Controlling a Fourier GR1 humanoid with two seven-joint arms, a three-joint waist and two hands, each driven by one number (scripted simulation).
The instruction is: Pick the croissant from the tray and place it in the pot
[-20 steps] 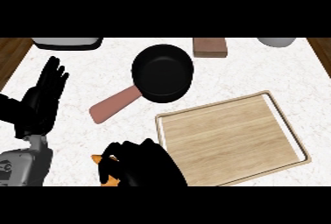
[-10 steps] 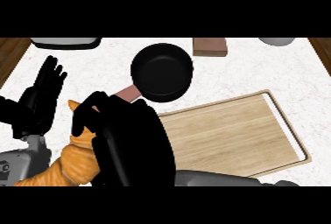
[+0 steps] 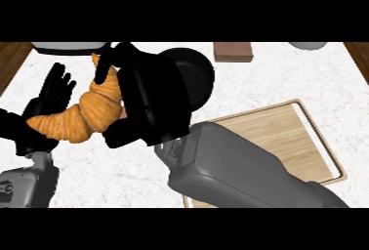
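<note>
Raised since the earlier frame, the right hand (image 3: 148, 97) now grasps the croissant (image 3: 83, 110) nearer the view, left of the black pot (image 3: 196, 73) and partly covering it. Its grey forearm crosses the wooden tray (image 3: 306, 141). At the left edge the left hand (image 3: 47, 100) rests with fingers straight, just behind the croissant.

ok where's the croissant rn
Head view, left of centre: the croissant is held in the right hand, up off the counter, just left of the black pot and beside the resting left hand.
</note>
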